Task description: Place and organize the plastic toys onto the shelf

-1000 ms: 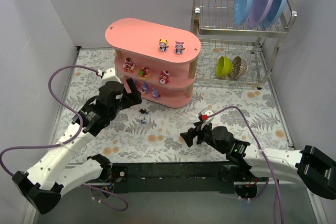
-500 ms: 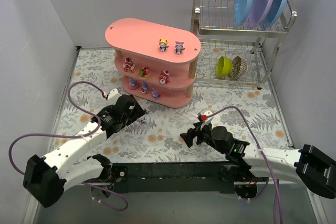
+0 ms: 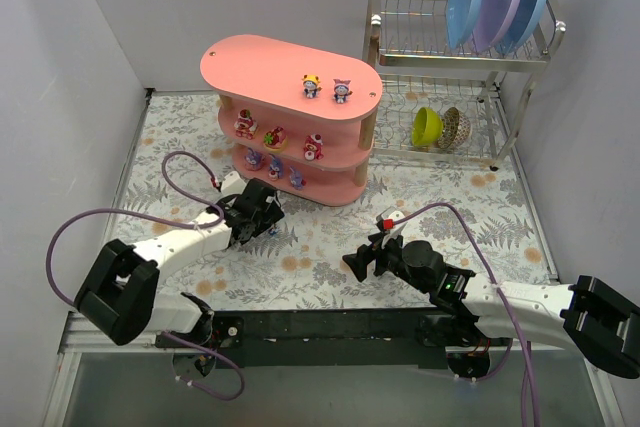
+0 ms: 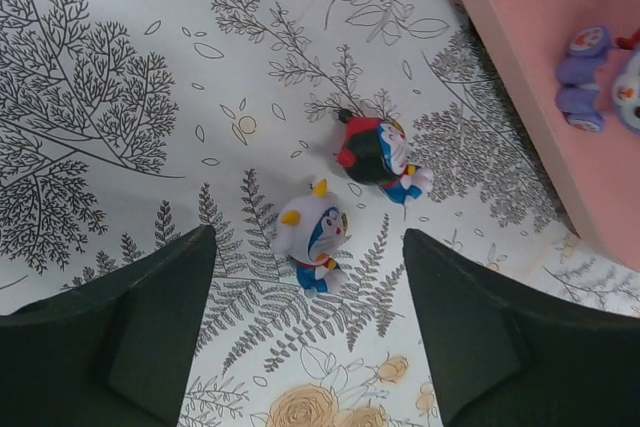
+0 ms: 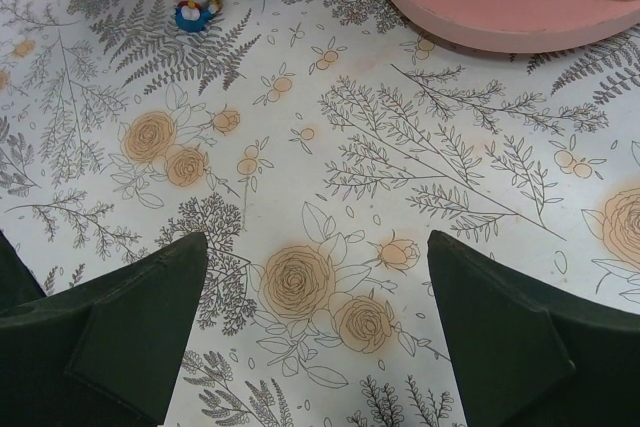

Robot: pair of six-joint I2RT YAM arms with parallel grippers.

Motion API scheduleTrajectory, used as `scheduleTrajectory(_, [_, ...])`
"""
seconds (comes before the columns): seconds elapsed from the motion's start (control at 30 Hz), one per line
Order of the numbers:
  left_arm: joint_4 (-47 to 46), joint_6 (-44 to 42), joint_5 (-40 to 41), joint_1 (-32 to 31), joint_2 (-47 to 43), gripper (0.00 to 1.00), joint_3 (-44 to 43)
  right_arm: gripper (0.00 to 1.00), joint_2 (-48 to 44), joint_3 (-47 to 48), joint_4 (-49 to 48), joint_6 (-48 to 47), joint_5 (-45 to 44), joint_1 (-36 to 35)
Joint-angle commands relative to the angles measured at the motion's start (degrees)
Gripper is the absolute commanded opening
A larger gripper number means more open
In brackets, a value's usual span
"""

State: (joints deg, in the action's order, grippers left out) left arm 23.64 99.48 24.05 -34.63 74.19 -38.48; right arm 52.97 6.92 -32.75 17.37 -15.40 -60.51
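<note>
Since a second ago my left arm has dropped from beside the shelf (image 3: 260,67) and folded low. The left gripper (image 3: 266,217) now hangs over the two loose toys on the tabletop (image 3: 450,207). The right arm has not moved.

From above, that gripper mostly hides the pair. The left wrist view shows them plainly: a white-hooded toy (image 4: 312,237) lies between the parted fingers (image 4: 160,317), touching neither. A red-and-black toy (image 4: 378,152) lies just beyond it, near the shelf's bottom tier.

The right gripper (image 5: 318,237) stands wide open over floral print, holding nothing. Only the top view shows two figurines (image 3: 311,85) on the shelf's top tier.
</note>
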Motion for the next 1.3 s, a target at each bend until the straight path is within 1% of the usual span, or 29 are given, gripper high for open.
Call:
scheduleTrajectory(0.0, [-2.72, 0.89, 1.87, 1.05, 2.18, 0.71, 0.51, 0.98, -0.76, -0.24, -2.49, -0.31, -0.25, -0.13])
scheduleTrajectory(0.2, [-5.44, 0.63, -0.06, 1.85, 5.78, 0.62, 1.13, 0.97, -0.24, -0.33, -2.84, -0.32, -0.07, -0.22])
scheduleTrajectory(0.23, [-5.97, 0.54, -0.67, 1.85, 6.14, 0.58, 1.21, 0.97, -0.15, -0.24, -2.84, -0.31, 0.02, -0.22])
scheduleTrajectory(0.33, [-6.58, 0.54, -1.29, 1.85, 7.28, 0.53, 1.39, 0.97, 0.03, -0.06, -2.93, -0.31, 0.28, -0.22])
scheduleTrajectory(0.37, [-6.85, 0.45, -1.46, 1.85, 7.28, 0.48, 1.56, 0.97, 0.03, -0.06, -2.93, -0.4, 0.28, -0.13])
scheduleTrajectory(0.43, [-7.2, 0.36, -1.81, 1.85, 6.93, 0.43, 1.83, 0.97, 0.12, -0.15, -3.02, -0.31, 0.46, -0.22])
scheduleTrajectory(0.47, [-7.2, 0.36, -2.43, 1.85, 6.67, 0.37, 2.09, 0.97, 0.2, 0.02, -3.11, -0.31, 0.72, -0.13])
scheduleTrajectory(0.53, [-7.2, 0.36, -2.87, 1.85, 5.36, 0.31, 2.44, 0.96, 0.38, 0.2, -3.11, -0.4, 1.07, -0.22])
scheduleTrajectory(0.57, [-7.2, 0.36, -3.22, 1.85, 4.56, 0.26, 2.7, 0.96, 0.47, 0.29, -3.19, -0.32, 1.16, -0.22])
scheduleTrajectory(0.67, [-7.2, 0.27, -3.92, 1.85, 1.31, 0.2, 3.94, 0.96, 0.73, 0.46, -3.28, -0.31, 1.86, -0.22])
scheduleTrajectory(0.7, [-7.29, 0.27, -4.54, 1.85, 0.43, 0.17, 4.81, 0.96, 0.82, 0.64, -3.37, -0.23, 2.12, -0.22])
scheduleTrajectory(0.8, [-8.6, -0.43, -6.81, 1.85, -4.13, 0.12, 6.22, 0.96, 1.43, 0.82, -4.68, 0.04, 3.35, -0.22])
scheduleTrajectory(0.87, [-9.92, -1.66, -8.84, 1.76, -8.25, 0.11, 8.06, 0.96, 2.13, 1.08, -5.39, 0.65, 4.84, -0.22])
scheduleTrajectory(0.93, [-12.55, -2.1, -12.53, 1.67, -11.34, 0.1, 10.08, 0.95, 2.66, 1.6, -6.71, 1.09, 5.99, -0.22])
scheduleTrajectory(0.97, [-13.43, -2.62, -13.76, 1.5, -14.74, 0.1, 10.79, 0.95, 3.45, 1.87, -7.15, 1.18, 7.39, -0.22])
scheduleTrajectory(1.07, [-17.12, -3.15, -18.42, 0.45, -19.95, 0.1, 13.16, 0.95, 4.51, 2.66, -9.25, 2.58, 9.85, -0.22])
scheduleTrajectory(1.1, [-18.79, -3.33, -19.3, 0.18, -23.01, 0.1, 13.69, 0.95, 4.86, 2.92, -9.87, 2.85, 10.3, -0.22])
scheduleTrajectory(1.2, [-22.13, -3.86, -22.99, -0.87, -27.68, 0.1, 15.27, 0.95, 6.27, 4.5, -11.8, 4.08, 12.14, -0.22])
scheduleTrajectory(1.27, [-23.28, -4.03, -25.88, -2.18, -29.01, 0.11, 15.8, 0.95, 7.58, 5.82, -13.73, 5.13, 13.19, -0.22])
